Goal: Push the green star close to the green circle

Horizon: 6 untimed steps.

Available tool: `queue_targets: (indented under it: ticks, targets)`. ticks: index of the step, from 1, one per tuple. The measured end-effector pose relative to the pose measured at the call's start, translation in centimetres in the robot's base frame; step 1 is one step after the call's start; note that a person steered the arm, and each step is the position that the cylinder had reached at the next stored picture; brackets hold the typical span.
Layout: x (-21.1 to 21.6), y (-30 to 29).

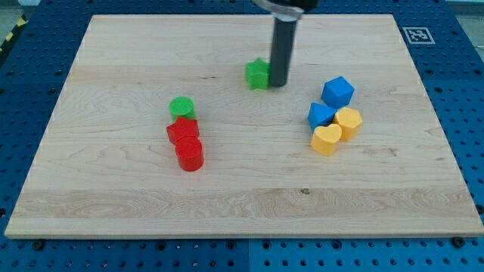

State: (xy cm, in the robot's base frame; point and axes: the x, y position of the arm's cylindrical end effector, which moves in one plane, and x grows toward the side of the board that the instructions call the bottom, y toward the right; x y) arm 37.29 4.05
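My tip (278, 82) apparently touching green star (258, 73); wooden board (113, 204).

board (136, 204): pale tan wood, fine grain lines running left-right, small dark knot near the bottom
surround (23, 91): blue perforated panel, regular grid of dark holes
marker (416, 35): black-and-white square tag, far right corner of board
stripe (11, 34): yellow-black hazard tape, far left edge
rod (281, 49): dark grey to black, glossy highlight along it
my tip (278, 83): black, same as rod
green star (258, 74): bright green, plain
green circle (181, 106): bright green, plain
red star (182, 131): solid red
red cylinder (189, 154): solid red
blue cube (337, 92): mid blue, plain
blue block (321, 115): mid blue, shape unclear
yellow heart (326, 140): warm yellow
yellow block (349, 122): warm yellow, shape unclear
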Motion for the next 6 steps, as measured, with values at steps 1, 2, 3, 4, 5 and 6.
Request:
queue_targets:
  ticks: [1, 2, 3, 4, 5, 6]
  targets:
    - [0.3, -2.5]
    - [0.3, -3.0]
    - [0.3, -0.1]
    - [-1.9, 1.2]
    - [-2.4, -3.6]
    - [-1.6, -7.8]
